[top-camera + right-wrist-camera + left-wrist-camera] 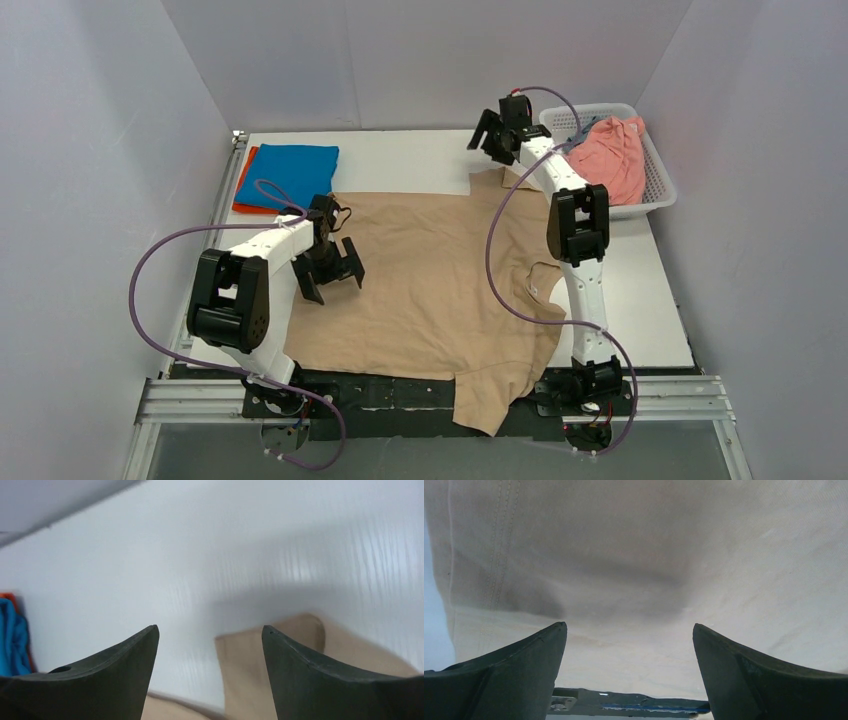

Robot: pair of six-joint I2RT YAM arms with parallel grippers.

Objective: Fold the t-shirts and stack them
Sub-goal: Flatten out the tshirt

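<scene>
Top external: left jaws over the beige-tan t-shirt (430, 280), right jaws above its far edge, both apart.

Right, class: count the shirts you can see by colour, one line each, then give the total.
Beige-tan shirt: 1
Bright blue shirt: 1
Orange-red shirt: 1
Salmon pink shirt: 1
Grey-blue shirt: 1, mostly hidden in the basket
Total: 5
</scene>
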